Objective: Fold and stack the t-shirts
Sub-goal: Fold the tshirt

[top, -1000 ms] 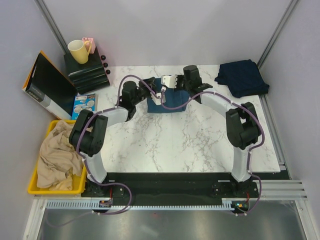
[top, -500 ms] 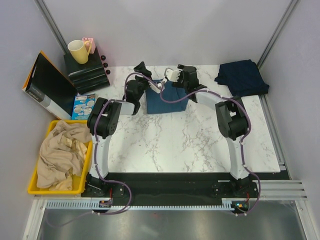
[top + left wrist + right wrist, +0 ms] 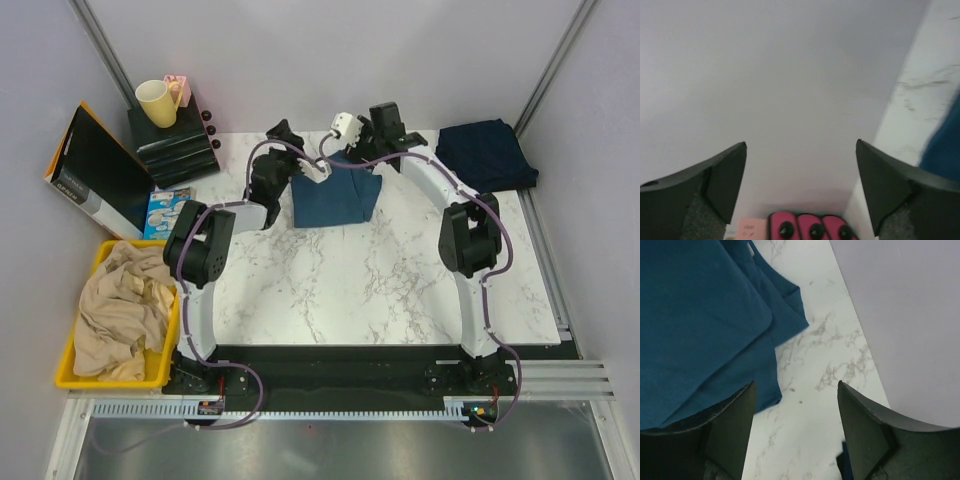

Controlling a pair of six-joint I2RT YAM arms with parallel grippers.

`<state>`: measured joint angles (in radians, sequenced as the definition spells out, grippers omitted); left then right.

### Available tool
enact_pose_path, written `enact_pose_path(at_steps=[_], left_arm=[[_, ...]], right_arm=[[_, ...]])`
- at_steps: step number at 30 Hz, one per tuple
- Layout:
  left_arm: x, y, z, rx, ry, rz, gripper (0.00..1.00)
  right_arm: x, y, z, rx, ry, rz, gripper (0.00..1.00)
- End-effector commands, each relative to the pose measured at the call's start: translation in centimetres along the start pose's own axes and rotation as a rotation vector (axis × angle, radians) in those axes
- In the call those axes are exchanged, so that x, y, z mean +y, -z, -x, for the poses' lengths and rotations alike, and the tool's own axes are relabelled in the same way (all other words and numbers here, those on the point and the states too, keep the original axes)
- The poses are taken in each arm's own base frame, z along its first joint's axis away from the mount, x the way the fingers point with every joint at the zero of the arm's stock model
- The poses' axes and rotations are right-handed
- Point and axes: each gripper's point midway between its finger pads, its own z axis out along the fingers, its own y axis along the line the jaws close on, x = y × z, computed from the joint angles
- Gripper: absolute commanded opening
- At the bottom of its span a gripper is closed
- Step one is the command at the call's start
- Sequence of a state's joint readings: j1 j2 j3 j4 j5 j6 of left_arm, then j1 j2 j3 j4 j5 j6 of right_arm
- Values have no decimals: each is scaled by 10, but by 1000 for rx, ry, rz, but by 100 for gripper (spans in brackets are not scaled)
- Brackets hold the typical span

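At the worktop's [image 3: 400, 290] far edge, the left fingers [image 3: 715, 180] are held wide apart with nothing between them, facing the wall [image 3: 765, 60]. The right fingers [image 3: 725, 425] are spread and empty above the steel-blue t-shirt [image 3: 695, 315]; the navy t-shirt [image 3: 487, 155] is laid folded at the far right corner.

No legible text found in any view. Printed marks noted on white strip of black box [image 3: 78, 188] left of tabletop, too small to be read. Blue-and-white packet [image 3: 167, 212] beside it: print seen, wording not resolved. Faint handwriting seen on pink note [image 3: 751, 230] in left wrist view, blurred, not decipherable. No brands, numbers or signs made out elsewhere.
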<state>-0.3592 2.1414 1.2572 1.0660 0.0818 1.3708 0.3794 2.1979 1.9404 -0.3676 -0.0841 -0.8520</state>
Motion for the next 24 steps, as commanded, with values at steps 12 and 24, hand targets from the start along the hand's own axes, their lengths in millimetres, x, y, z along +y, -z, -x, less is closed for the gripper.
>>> enact_pose_path(at_steps=[12, 24], left_arm=[[-72, 110, 9, 287, 571, -974, 82], [-86, 85, 6, 381, 790, -1017, 81]], right_arm=[[60, -8, -29, -39, -594, 541, 84], [54, -11, 3, -233, -788, 626, 77]])
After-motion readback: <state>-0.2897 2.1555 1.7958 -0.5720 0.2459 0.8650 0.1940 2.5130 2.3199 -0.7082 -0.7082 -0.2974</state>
